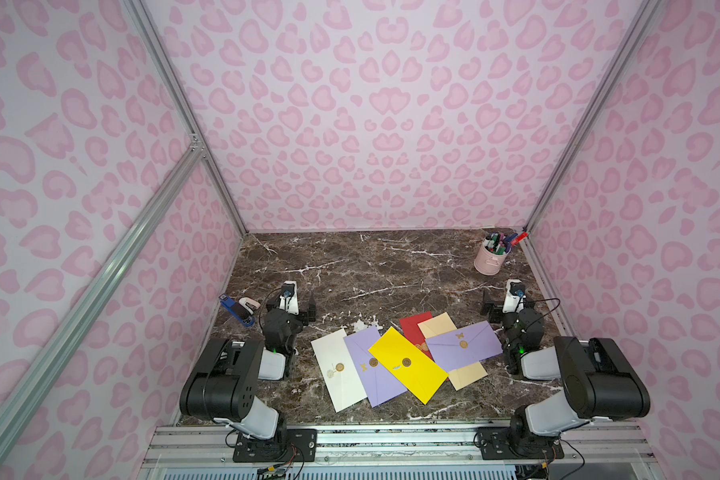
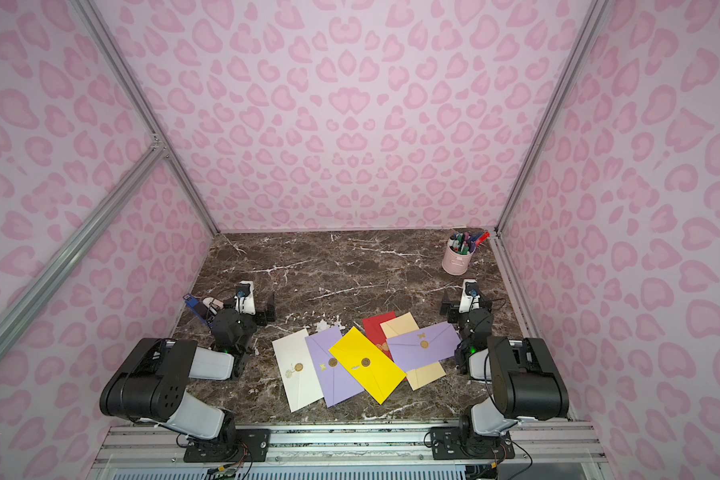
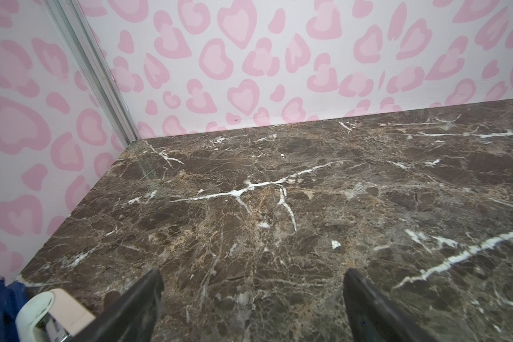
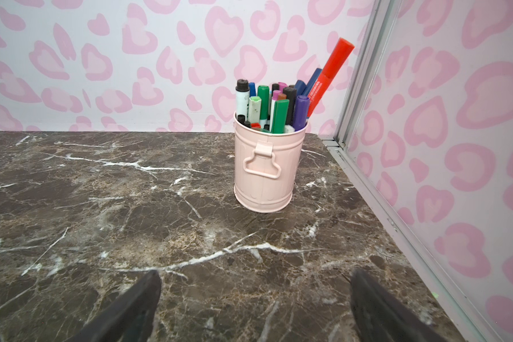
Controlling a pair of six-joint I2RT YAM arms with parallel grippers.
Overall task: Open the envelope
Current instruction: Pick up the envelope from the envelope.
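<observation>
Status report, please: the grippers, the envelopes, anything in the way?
Left gripper open, right gripper open, both empty. Six envelopes overlapping flat, visible flaps sealed, untouched. Pen bucket in far corner, clear of them.

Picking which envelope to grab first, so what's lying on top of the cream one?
The rightmost purple envelope lies across the cream envelope, hiding its middle. Only its two ends show, and any seal on it is covered.
</observation>
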